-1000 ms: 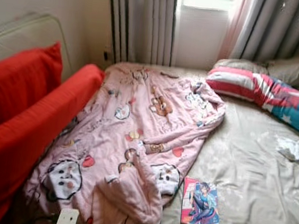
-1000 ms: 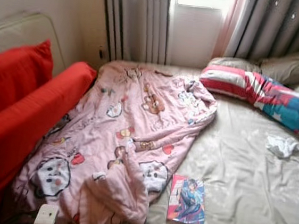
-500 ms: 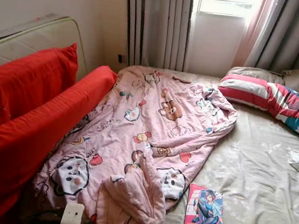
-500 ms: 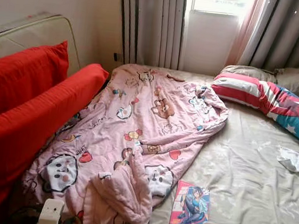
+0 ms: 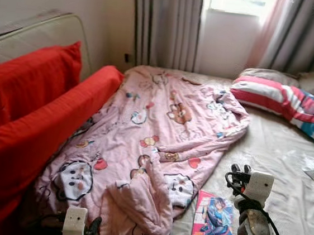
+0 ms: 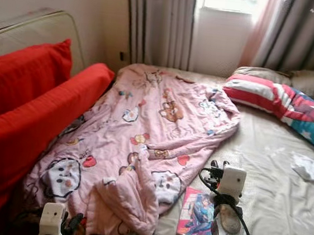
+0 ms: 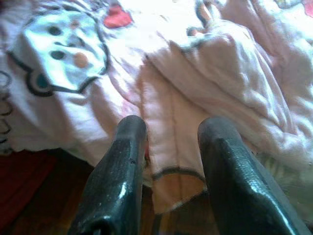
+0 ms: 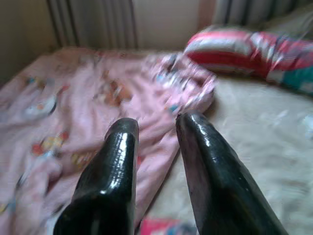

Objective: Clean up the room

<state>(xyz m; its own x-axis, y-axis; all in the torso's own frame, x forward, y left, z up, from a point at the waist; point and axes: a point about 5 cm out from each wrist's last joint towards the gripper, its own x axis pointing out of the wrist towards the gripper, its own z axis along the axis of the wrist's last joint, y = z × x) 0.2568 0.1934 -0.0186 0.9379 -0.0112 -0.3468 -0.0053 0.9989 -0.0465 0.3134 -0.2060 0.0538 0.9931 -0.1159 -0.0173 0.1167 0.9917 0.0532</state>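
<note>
The bed [image 5: 276, 158] is carrying a rumpled pink blanket [image 5: 155, 134], a striped pillow [image 5: 282, 100], a comic book [image 5: 214, 220]; the right gripper [image 8: 154, 142] is hovering raised above it, fingers apart, the left gripper [image 7: 168, 147] hanging parted over the blanket's edge

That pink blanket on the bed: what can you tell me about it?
The pink blanket looks like a soft quilted cover printed with cartoon animals and red hearts. It lies spread but rumpled on the bed's left side, against the red cushion, its near corner folded back. The book lies beside that fold. The left claw hovers open just over the near edge.
</note>
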